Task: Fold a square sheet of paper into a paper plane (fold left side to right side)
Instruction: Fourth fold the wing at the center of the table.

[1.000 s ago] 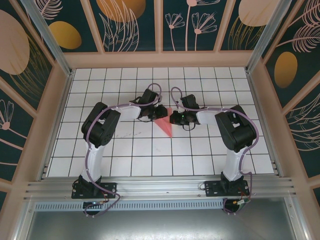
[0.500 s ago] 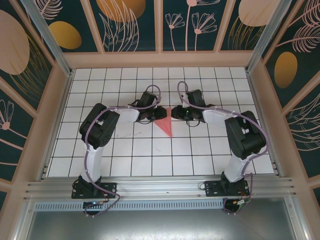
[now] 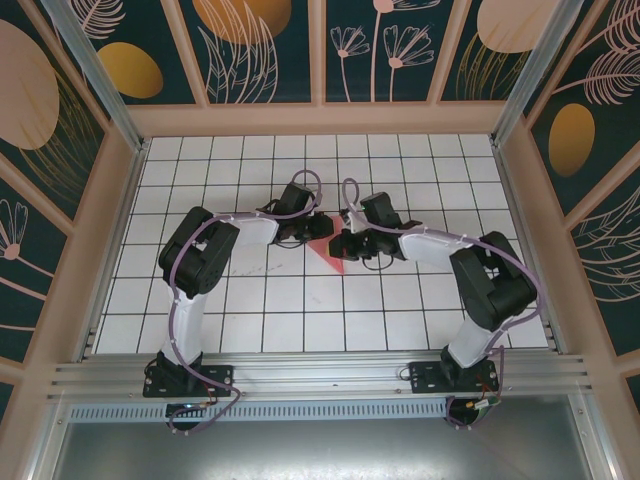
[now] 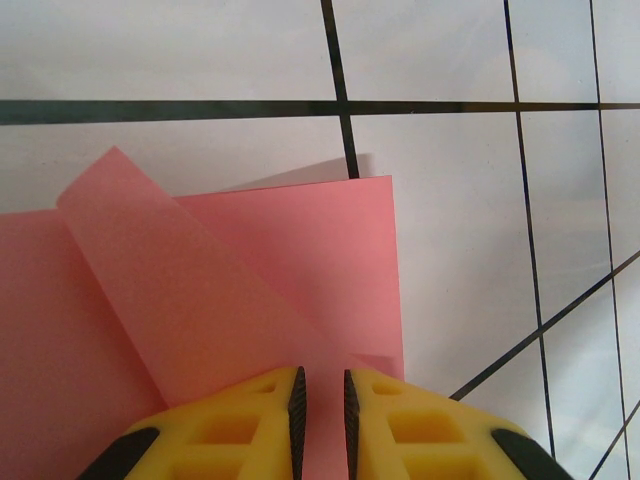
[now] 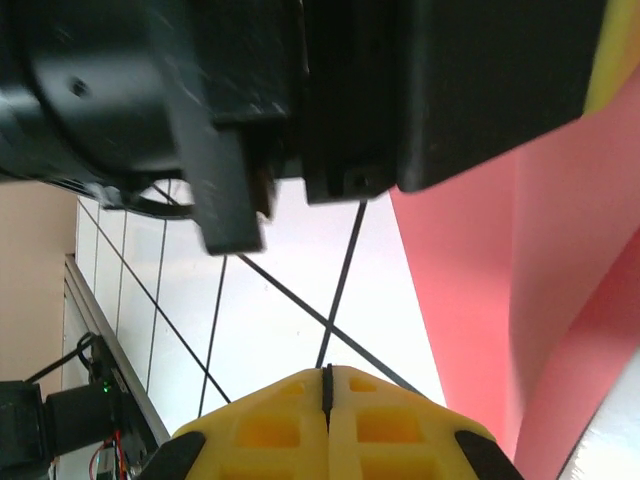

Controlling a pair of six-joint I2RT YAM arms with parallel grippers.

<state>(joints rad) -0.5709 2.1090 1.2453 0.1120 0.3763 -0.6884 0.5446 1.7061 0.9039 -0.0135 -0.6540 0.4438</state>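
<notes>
Square sheet of paper, already folded into a pointy red shape, in the middle of the table, point toward the arms. One flap not quite flat. On its wide far end, left gripper, jaws just a thin crack apart, tips down on the red. Right gripper, jaws tight together and empty, now raised over the paper's right edge; a moment ago, low down by that edge. Likely ready to press the fold flat.
</notes>
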